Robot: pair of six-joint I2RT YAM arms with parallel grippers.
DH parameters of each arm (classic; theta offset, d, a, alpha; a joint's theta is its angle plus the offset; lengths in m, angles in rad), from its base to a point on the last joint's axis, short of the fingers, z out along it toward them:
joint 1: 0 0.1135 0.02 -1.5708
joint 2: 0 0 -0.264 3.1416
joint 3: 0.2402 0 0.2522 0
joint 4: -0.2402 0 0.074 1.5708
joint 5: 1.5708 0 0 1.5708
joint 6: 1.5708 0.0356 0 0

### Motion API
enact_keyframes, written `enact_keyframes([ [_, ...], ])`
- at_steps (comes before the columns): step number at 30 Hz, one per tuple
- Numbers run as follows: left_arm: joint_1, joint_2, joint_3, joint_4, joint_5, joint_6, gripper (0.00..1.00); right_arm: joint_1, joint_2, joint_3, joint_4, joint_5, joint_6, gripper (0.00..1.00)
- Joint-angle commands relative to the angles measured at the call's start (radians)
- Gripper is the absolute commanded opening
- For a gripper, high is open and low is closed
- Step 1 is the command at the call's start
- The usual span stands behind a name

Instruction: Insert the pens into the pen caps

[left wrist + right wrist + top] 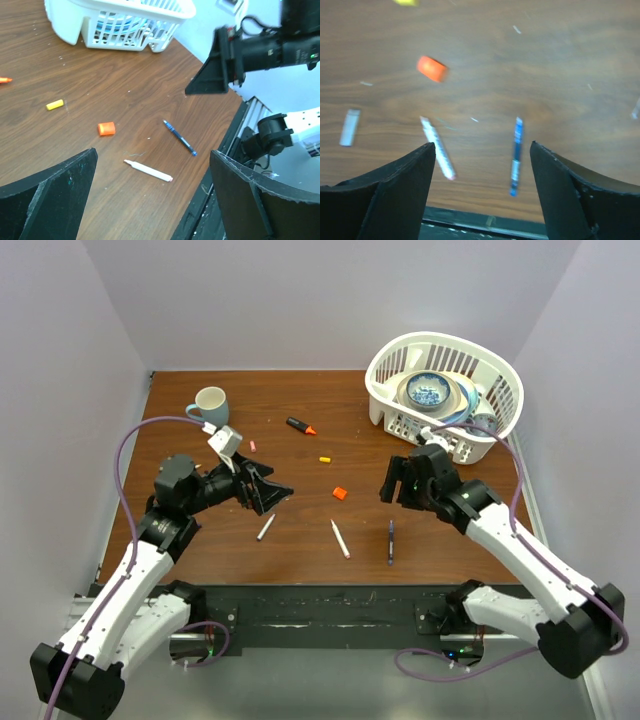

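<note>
Several pens lie on the brown table: a grey pen [265, 528], a white pen [341, 539] [148, 170] [437, 148], a dark blue pen [391, 541] [179, 137] [516, 156], and a black pen with an orange tip [300, 426] farther back. The pen caps lie loose: pink [252, 446], yellow [325, 458] [54, 104] and orange [340, 494] [106, 129] [432, 68]. My left gripper [275, 495] [152, 160] hovers open left of the orange cap, holding nothing. My right gripper [398, 488] [482, 147] hangs open and empty above the blue pen.
A white basket [445, 385] [120, 20] with a bowl inside stands at the back right. At the back left is a pale mug [210, 403]. The table's near edge [330, 585] runs just in front of the pens.
</note>
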Motion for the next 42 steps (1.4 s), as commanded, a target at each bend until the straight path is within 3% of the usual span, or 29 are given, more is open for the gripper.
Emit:
enact_keyframes([
  [1,-0.001,-0.017,0.020,-0.026,-0.046,0.034,1.00,0.000,0.065,-0.061,-0.100,0.039,0.034,0.68],
  [5,-0.001,-0.032,0.020,-0.036,-0.081,0.036,1.00,0.002,0.085,-0.128,-0.093,0.035,0.076,0.60],
  [10,-0.001,-0.032,0.028,-0.058,-0.115,0.036,1.00,0.000,0.102,-0.155,-0.091,0.032,0.108,0.58],
  [16,-0.001,-0.017,0.032,-0.082,-0.146,0.026,1.00,-0.029,0.126,-0.069,-0.200,0.231,0.132,0.56],
  [21,-0.001,-0.021,0.040,-0.099,-0.152,0.025,1.00,-0.268,0.108,-0.033,-0.232,0.262,0.080,0.57],
  [30,-0.002,-0.043,0.035,-0.104,-0.162,0.003,1.00,-0.537,0.142,-0.015,-0.228,0.290,0.031,0.55],
  [38,-0.025,-0.046,0.044,-0.138,-0.231,0.003,0.99,-0.658,0.202,-0.009,-0.117,0.324,-0.004,0.53],
  [42,-0.062,-0.050,0.057,-0.162,-0.262,0.020,1.00,-0.695,0.245,-0.018,-0.004,0.195,-0.131,0.53],
])
